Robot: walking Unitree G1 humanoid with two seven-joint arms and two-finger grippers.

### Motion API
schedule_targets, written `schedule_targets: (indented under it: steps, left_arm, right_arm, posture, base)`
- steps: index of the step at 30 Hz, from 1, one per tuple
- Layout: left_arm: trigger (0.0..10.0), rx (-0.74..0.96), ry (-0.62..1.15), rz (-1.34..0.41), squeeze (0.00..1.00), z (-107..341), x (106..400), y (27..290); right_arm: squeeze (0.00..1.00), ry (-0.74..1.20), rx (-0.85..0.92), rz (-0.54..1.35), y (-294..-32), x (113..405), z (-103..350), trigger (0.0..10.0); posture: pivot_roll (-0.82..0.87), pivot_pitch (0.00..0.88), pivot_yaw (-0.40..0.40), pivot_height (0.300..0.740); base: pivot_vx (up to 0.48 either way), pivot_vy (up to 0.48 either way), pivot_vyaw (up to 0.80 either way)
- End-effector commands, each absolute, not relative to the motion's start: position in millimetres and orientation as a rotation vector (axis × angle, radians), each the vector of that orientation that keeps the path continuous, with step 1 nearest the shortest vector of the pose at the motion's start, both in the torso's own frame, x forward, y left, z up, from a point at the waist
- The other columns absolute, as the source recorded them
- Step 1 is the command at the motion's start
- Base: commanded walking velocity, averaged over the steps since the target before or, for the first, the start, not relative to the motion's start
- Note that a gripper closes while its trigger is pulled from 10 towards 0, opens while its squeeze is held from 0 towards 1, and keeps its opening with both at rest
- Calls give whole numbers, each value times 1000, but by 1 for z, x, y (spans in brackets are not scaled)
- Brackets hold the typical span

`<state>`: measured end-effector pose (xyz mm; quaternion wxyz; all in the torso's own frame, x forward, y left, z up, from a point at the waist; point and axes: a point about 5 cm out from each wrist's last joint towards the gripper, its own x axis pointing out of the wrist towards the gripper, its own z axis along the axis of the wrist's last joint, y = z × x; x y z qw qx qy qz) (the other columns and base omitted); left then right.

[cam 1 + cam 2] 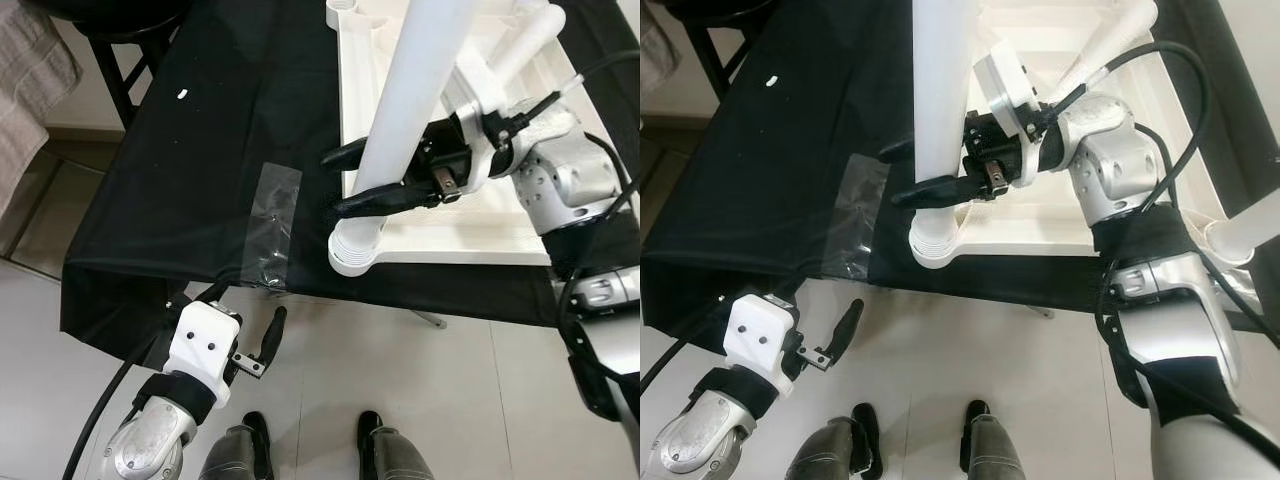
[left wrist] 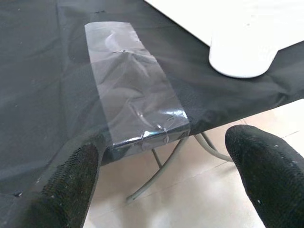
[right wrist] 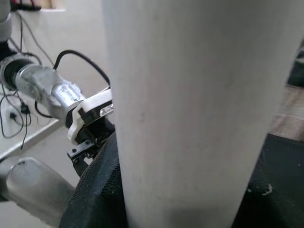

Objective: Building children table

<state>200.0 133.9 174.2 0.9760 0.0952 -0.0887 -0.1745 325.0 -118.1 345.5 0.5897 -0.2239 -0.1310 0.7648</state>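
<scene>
A white children's table top point(image 1: 480, 215) lies upside down on a black cloth-covered table point(image 1: 180, 180). A white round table leg point(image 1: 415, 90) stands upright at its near left corner, its ribbed base point(image 1: 355, 250) resting on the corner. My right gripper point(image 1: 340, 182) is shut on this leg just above the base; in the right wrist view the leg point(image 3: 199, 104) stands between the black fingers point(image 3: 99, 190). My left gripper point(image 1: 240, 312) hangs open, low at the black table's front edge, with nothing between its fingers point(image 2: 71, 185).
Another white leg point(image 1: 520, 45) stands on the top further back, and one more leg point(image 1: 1250, 230) shows at the right. Clear tape point(image 1: 272, 225) patches the cloth near the front edge. A dark stool point(image 1: 120, 40) stands at the far left. My feet point(image 1: 250, 440) are on the tiled floor.
</scene>
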Motion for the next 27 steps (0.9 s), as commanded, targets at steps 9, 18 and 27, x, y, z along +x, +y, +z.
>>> schedule_targets:
  steps: [9,18,27]
  left_arm:
    - [10000,187,-156,-347,0,168,198,134]
    - [10000,187,-156,-351,0,168,198,134]
    - [10000,188,-157,-352,0,168,199,133]
  right_arm:
    - [0,-201,-538,1756,-117,333,323,10000]
    - [0,-196,-418,1570,-125,347,319,10000]
    - [0,-173,-367,1486,-128,354,318,10000]
  posture:
    - [-18,410,-16,740]
    - [-17,411,-11,740]
    - [-18,410,-10,740]
  base:
    - [0,0,0]
    - [0,0,0]
    - [0,0,0]
